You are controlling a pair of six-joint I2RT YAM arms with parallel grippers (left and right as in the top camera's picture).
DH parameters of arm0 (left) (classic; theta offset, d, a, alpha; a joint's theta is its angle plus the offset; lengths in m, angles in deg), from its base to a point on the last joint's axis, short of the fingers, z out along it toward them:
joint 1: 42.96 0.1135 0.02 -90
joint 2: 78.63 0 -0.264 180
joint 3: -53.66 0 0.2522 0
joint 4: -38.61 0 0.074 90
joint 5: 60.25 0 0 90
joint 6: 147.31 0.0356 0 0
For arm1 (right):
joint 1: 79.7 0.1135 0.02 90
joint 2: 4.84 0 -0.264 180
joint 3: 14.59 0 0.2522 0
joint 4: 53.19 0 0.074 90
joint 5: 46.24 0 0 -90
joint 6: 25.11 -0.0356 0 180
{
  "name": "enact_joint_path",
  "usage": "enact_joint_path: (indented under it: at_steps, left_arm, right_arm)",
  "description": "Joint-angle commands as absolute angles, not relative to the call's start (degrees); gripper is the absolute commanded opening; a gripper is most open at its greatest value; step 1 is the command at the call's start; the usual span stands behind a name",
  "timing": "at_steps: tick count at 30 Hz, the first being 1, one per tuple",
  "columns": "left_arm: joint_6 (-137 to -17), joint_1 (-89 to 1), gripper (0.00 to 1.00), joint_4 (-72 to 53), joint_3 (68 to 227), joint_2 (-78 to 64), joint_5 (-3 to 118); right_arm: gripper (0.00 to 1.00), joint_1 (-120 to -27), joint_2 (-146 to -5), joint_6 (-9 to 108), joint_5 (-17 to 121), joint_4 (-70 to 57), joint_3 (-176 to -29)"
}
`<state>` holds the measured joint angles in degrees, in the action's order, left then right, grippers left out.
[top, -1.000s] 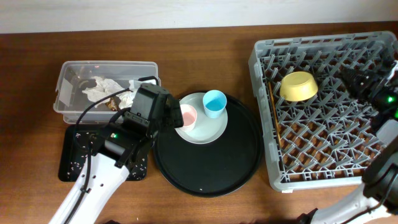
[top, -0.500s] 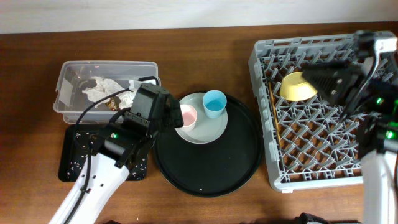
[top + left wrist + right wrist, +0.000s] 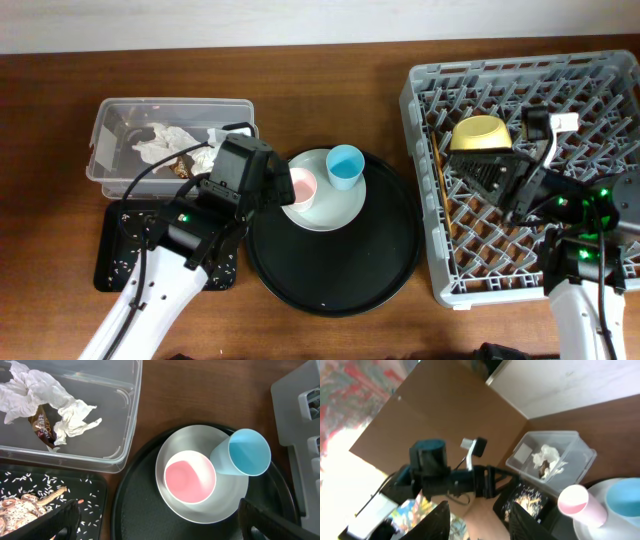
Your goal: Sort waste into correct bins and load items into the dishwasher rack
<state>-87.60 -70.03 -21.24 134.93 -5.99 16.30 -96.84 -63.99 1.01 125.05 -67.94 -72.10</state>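
A pink cup (image 3: 301,186) and a light-blue cup (image 3: 345,166) stand on a pale plate (image 3: 330,213). My left gripper (image 3: 278,188) is open and empty just left of the pink cup. In the left wrist view its fingers (image 3: 160,530) spread wide below the pink cup (image 3: 190,476), blue cup (image 3: 245,452) and plate (image 3: 220,510). White tissues (image 3: 40,390) lie in the clear box (image 3: 170,103). Food scraps (image 3: 20,510) lie in the shallow black tray (image 3: 115,255). The yellow bowl (image 3: 478,135) and chopsticks (image 3: 443,200) are in the grey rack (image 3: 500,265). My right gripper (image 3: 492,178) is open and empty over the rack, below the bowl.
The plate sits on a large round black tray (image 3: 340,275) between the bins and the rack. A brown wrapper (image 3: 42,427) lies among the tissues. The right wrist view looks left, with its fingers (image 3: 482,525) low in the frame, toward the pink cup (image 3: 577,502) and clear box (image 3: 555,460).
My right arm has swung from the rack's far right edge leftward and forward over the rack, ending just below the yellow bowl. The left arm has not moved.
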Motion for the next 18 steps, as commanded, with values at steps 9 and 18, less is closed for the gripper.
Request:
enact_joint_path:
  at_steps: [9,18]
  left_arm:
    - [-87.9,-69.8,0.99,-21.1,135.7,-6.3,16.5]
    - [-87.9,-69.8,0.99,-21.1,135.7,-6.3,16.5]
  right_arm:
    - [0.4,-95.2,-63.7,34.9,106.2,-34.8,-72.1]
    - [0.41,-84.8,-63.7,60.2,68.9,6.5,-86.2]
